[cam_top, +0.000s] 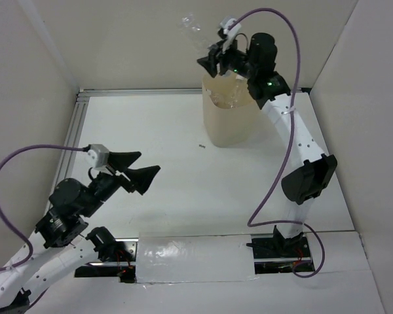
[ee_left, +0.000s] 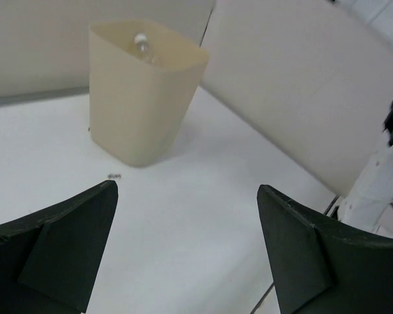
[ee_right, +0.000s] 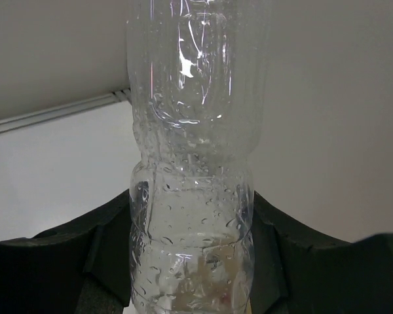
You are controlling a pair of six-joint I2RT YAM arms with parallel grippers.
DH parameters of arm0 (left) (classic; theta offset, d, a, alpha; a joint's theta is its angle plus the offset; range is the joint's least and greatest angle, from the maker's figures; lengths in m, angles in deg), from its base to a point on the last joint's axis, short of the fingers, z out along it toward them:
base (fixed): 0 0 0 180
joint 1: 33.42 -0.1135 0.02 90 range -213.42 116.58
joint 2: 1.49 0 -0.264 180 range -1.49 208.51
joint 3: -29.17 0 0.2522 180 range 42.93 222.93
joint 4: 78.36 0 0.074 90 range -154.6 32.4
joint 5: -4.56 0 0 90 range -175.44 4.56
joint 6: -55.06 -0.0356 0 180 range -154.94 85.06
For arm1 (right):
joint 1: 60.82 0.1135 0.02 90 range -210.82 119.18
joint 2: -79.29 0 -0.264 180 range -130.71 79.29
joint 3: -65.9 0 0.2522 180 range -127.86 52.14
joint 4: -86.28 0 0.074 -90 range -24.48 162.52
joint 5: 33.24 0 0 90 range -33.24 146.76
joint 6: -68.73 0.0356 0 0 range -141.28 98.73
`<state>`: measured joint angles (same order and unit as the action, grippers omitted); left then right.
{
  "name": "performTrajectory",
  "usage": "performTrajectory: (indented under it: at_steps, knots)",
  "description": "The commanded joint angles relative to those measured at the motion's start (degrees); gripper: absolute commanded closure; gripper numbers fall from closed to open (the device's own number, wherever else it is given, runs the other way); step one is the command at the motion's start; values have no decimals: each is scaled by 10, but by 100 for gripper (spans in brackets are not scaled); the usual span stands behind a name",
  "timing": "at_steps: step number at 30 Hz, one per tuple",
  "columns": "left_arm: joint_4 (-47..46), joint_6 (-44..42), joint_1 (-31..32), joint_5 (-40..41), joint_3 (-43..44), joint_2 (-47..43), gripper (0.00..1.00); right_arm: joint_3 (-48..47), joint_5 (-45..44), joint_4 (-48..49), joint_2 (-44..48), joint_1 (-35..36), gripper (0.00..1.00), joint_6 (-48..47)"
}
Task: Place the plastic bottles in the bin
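Note:
My right gripper (cam_top: 213, 60) hangs high over the bin's rim, shut on a clear colourless plastic bottle (cam_top: 194, 29) that sticks up and to the left. In the right wrist view the bottle (ee_right: 193, 163) fills the middle, wet inside, with both black jaws of the gripper (ee_right: 191, 199) pressed on its sides. The cream-beige bin (cam_top: 226, 127) stands at the back of the table, and clear bottles (cam_top: 233, 97) show inside it. From the left wrist the bin (ee_left: 141, 104) shows a bottle's cap (ee_left: 141, 43) inside. My left gripper (cam_top: 141, 169) (ee_left: 187, 190) is open over the table at the near left, holding nothing.
White walls close in the table on the left, back and right. An aluminium rail (cam_top: 144, 91) runs along the back edge. A small dark mark (cam_top: 201, 146) lies on the table left of the bin. A taped strip (cam_top: 193, 258) sits between the arm bases.

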<state>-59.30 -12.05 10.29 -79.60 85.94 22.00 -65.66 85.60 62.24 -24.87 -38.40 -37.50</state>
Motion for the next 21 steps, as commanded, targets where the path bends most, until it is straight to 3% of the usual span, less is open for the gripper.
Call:
performTrajectory:
  at_steps: [1,3,9,12,13,21]
  knots:
    - [-10,14,2,13,-13,30,0,24,38,-22,-6,-76,61,37]
    - [-2,21,2,49,-27,53,0,37,78,-43,-14,-112,54,30]
    - [-22,26,2,48,-63,91,0,56,131,-113,-30,-148,45,-23]
    - [-28,33,2,48,-74,98,0,55,139,-152,-30,-149,27,-49]
    - [-34,40,2,48,-74,98,0,55,146,-162,-30,-149,2,-65]
    - [-35,45,2,48,-57,147,0,23,146,-155,-3,-194,0,-22]
